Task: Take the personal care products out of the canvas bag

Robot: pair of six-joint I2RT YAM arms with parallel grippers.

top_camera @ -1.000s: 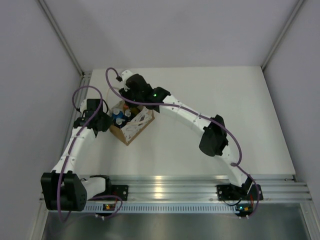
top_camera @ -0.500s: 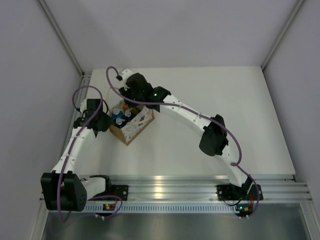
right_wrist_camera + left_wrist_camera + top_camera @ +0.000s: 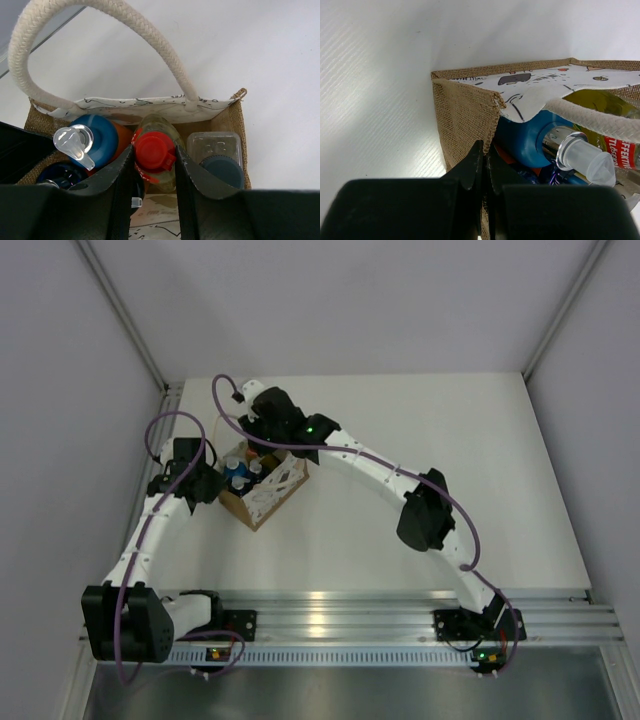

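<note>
Right gripper (image 3: 154,156) is clamping the red cap of the yellow bottle (image 3: 154,127) inside the canvas bag (image 3: 229,119); left gripper (image 3: 484,152), fingers together, is pinching the bag's wall.

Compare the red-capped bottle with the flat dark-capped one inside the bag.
Cap: the red-capped bottle has a red cap; the flat bottle has a dark blue-grey round one.
Body: the red-capped bottle is yellowish and rounded; the flat bottle is clear-whitish and squarish.
Place: the red-capped bottle sits between the right gripper's fingers; the flat bottle stands beside them, at the canvas bag's end wall.
Both stand upright, caps up.
</note>
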